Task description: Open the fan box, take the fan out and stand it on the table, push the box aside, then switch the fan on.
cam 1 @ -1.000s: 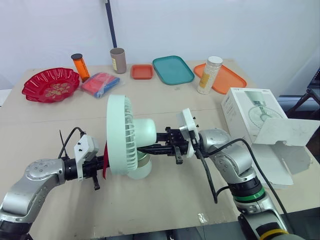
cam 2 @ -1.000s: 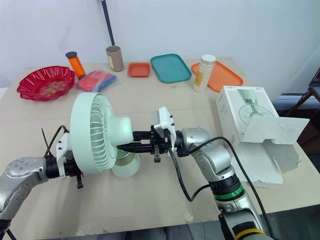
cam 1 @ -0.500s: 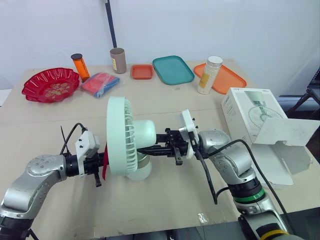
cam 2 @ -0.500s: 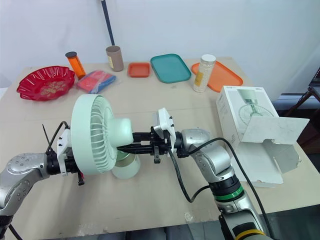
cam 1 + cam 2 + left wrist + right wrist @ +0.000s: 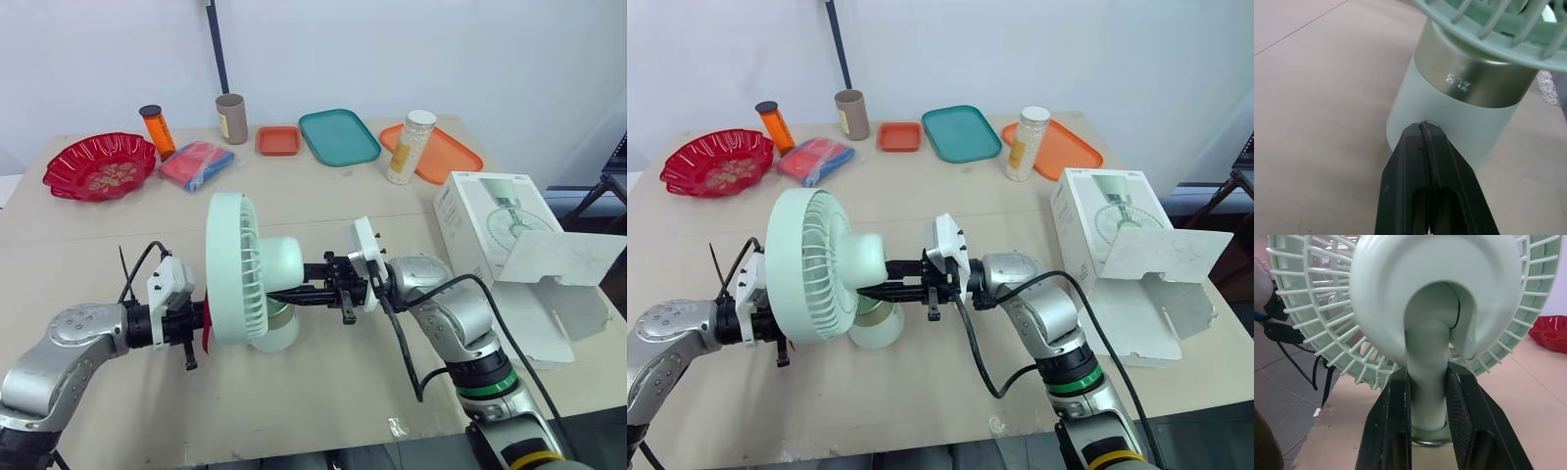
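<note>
The fan (image 5: 240, 269) stood on the counter (image 5: 343, 392) between the two arms. Its round base appeared to rest on the surface, and its grille faced the left arm.

The right tool (image 5: 1427, 377) was clamped on the fan's neck from behind, just under the motor housing. One black finger (image 5: 1396, 411) lay flat on each side of the pale green stem. That grip looked meant to steady the fan, so that a push from the front would not slide or tip it.

On the grille side of the fan, the left tool (image 5: 1422, 128) had its two fingers pressed together with nothing between them, forming a single blunt point. The tip touched the frosted lower part of the fan's base, just below the metallic band (image 5: 1474, 78) that carried a small readout. Fingers closed like this suit prodding rather than grasping, so this was probably the switching-on step, with the left arm seeking or pressing a control low on the base. Whether the tip sat on an actual button could not be told, nor whether the blades were turning.

The fan box (image 5: 495, 220) lay well apart from the fan, on the right arm's side. Its flap (image 5: 563, 259) hung open and it was out of the way of both arms, which fits the earlier steps being done. A red dish (image 5: 98, 166) and a teal tray (image 5: 338, 135) sat well beyond the fan, clear of the work.
</note>
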### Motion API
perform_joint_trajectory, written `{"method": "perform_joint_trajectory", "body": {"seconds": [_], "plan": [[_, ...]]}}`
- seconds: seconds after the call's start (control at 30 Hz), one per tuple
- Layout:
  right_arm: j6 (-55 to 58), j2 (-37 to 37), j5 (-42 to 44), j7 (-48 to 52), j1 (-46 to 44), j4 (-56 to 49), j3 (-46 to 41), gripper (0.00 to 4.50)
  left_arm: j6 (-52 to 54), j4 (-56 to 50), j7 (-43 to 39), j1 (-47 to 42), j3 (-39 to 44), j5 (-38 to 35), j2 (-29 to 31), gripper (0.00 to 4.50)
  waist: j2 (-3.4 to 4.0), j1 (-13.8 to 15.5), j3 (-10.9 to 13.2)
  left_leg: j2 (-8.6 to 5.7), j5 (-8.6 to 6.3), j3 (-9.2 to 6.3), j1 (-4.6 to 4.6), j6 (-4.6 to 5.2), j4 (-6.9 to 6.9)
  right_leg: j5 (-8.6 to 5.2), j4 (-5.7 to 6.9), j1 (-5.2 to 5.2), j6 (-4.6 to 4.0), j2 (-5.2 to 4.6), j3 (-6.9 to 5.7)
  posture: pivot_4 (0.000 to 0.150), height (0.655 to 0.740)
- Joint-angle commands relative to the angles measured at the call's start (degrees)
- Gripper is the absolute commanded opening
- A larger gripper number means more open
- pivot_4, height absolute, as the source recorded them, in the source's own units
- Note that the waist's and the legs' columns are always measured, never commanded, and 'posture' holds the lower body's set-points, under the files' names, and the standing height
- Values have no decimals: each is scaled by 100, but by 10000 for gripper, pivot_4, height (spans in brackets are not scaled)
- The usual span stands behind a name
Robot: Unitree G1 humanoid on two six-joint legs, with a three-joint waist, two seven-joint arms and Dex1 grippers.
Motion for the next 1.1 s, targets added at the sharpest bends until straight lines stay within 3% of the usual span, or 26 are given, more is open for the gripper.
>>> {"method": "perform_joint_trajectory", "body": {"seconds": [0.03, 0.37, 1.1], "plan": [[-151, 63, 141, 56, -84, -183, -108, 4419, 36, -224, 12, 32, 161, -102, 73, 383, 0, 0, 0, 0, 0, 0, 0, 0, 0, 0, 0, 0, 0, 0, 0, 1500, 7255], [94, -38, 515, 70, -134, -390, -371, 4419, 71, 96, 36, -233, 374, -46, 135, 383, 0, 0, 0, 0, 0, 0, 0, 0, 0, 0, 0, 0, 0, 0, 0, 1500, 7255], [879, -559, 1719, -250, -646, -1000, -1250, 4419, 353, -609, 309, 780, 742, -378, 172, 383, 1, 4, 0, 0, -1, 0, 0, 2, 0, -1, 0, 0, 1, -2, 0, 1500, 7255]]}}
